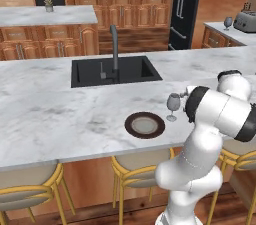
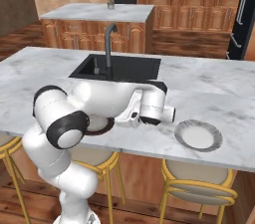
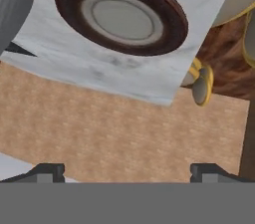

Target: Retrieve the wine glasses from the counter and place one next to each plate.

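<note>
Where it stands upright, smoky stemmed glass

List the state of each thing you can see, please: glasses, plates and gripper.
Wine glass by the brown plate: upright on the island, free.
Wine glass by the toaster: upright on the far counter.
Brown plate: flat, empty.
Grey-white plate: flat, empty, no glass beside it.
Gripper: open, holding nothing.
</note>
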Robot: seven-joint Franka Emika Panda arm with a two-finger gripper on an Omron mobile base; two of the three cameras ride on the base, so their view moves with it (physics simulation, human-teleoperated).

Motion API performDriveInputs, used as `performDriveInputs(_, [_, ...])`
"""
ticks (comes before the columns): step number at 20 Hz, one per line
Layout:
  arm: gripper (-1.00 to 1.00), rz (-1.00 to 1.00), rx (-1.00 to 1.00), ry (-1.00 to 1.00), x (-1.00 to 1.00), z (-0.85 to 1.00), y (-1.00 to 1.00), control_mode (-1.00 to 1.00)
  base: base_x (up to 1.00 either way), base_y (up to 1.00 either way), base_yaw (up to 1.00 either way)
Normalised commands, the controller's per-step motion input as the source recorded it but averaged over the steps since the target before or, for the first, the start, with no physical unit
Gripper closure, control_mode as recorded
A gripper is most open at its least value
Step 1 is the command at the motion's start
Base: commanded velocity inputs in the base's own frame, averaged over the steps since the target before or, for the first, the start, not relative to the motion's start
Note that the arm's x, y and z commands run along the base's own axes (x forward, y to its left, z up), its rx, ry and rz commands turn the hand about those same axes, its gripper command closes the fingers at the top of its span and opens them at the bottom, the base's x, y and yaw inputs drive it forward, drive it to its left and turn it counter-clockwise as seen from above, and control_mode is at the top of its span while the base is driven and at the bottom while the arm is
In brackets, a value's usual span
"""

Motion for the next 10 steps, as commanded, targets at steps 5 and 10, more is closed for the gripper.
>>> performDriveInputs(5, [-1.0, -0.01, 0.0, -0.11, -0.16, 0.41, 0.04, -1.0, 0.0, 0.0, 0.0])
performDriveInputs(10, [-1.0, 0.0, 0.0, -0.14, -0.27, 0.55, 0.37, -1.0, 0.0, 0.0, 0.0])
